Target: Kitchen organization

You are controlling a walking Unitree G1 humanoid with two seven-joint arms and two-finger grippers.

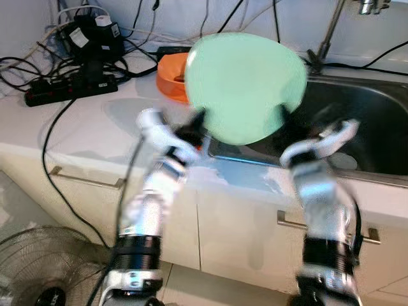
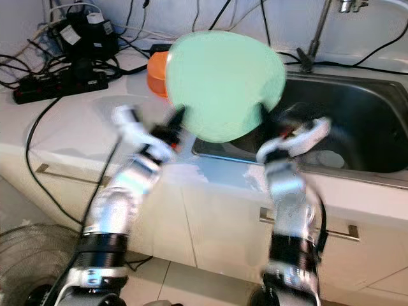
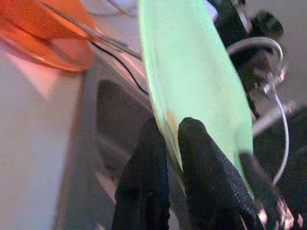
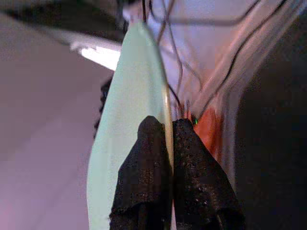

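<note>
while it stands on edge over the sink (image 1: 363,121), both the left hand (image 3: 165,143) and right hand (image 4: 169,139) pinch the green plate (image 1: 245,86).

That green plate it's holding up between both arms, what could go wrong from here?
The green plate is pinched only at its thin rim, by the left gripper on one side and the right gripper on the other. If either one slips, or the arms pull unevenly, it could drop into the sink or onto the countertop. Swinging it left might also knock the orange bowl behind it.
</note>
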